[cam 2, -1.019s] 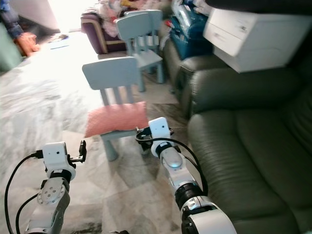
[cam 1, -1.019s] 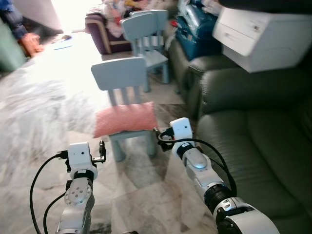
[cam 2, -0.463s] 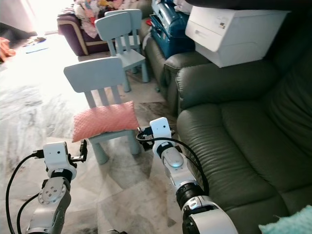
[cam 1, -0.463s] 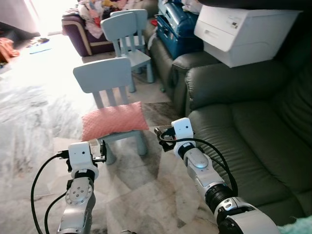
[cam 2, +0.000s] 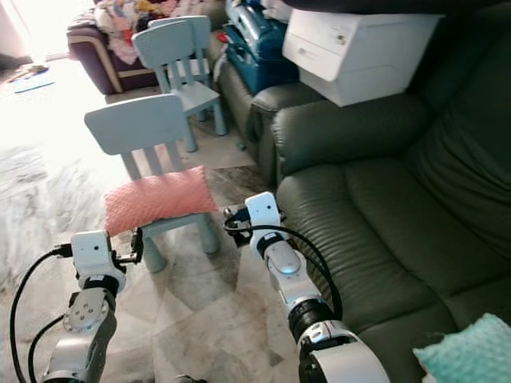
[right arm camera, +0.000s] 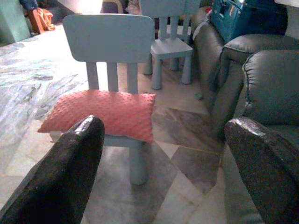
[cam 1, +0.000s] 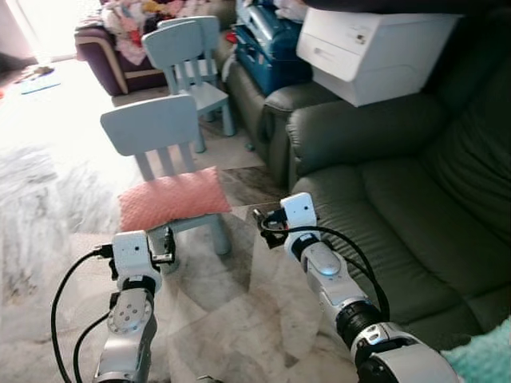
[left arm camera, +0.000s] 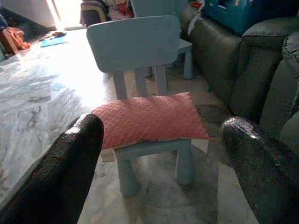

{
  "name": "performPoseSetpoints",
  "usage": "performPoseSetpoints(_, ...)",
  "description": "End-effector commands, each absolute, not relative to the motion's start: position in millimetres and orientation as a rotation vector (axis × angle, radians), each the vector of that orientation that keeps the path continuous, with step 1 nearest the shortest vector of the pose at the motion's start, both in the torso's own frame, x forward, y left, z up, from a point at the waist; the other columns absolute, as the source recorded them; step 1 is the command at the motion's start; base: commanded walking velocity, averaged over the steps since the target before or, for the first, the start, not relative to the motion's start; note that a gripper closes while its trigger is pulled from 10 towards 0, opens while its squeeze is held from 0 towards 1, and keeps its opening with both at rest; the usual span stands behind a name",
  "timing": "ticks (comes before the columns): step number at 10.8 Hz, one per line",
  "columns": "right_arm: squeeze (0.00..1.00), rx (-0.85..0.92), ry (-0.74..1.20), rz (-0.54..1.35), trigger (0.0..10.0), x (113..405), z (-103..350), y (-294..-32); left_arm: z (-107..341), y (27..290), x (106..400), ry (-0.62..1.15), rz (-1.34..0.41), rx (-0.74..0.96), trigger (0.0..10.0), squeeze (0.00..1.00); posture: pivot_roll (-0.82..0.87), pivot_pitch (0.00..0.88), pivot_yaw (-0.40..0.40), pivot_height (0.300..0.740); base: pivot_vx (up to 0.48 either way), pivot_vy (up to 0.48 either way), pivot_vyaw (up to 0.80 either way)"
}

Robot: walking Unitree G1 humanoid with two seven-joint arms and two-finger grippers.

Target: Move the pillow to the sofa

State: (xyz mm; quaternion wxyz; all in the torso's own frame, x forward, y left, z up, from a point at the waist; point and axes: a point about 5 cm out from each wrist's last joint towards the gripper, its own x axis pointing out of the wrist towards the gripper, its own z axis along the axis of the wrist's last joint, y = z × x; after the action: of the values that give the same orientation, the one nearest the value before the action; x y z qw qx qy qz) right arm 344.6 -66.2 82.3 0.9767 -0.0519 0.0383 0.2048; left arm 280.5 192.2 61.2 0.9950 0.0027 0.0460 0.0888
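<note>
The pink pillow [cam 1: 172,199] is lying flat on the seat of a small pale blue chair [cam 1: 153,132], its long axis running left to right across the seat, overhanging both sides. The dark green sofa [cam 1: 399,207] is sitting to the right, well apart from the pillow. The wrist views are showing the pillow's dimpled surface, while the head views are taking in a white box [cam 2: 359,48] on the sofa's far arm. The left gripper [cam 1: 166,249] and right gripper [cam 1: 259,223] are hovering near the chair, both with fingers spread wide, holding nothing.
</note>
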Motion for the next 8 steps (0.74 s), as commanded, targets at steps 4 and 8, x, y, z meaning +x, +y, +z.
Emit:
performPoseSetpoints(4, 0.0, -0.112, 0.057, 0.438, 10.0, 344.5, 85.7, -61.3, 60.8, 200.2, 278.5, 0.099, 0.212, -0.002, 10.0, 0.0, -0.11, 0.091, 0.064, 0.74, 0.0, 0.0, 0.0)
performPoseSetpoints(8, 0.0, -0.169, 0.039, 0.486, 10.0, 342.1, 85.4, -58.8, 59.0, 196.8, 273.1, 0.101, 0.221, -0.01, 10.0, 0.0, -0.11, 0.095, 0.046, 0.74, 0.0, 0.0, 0.4)
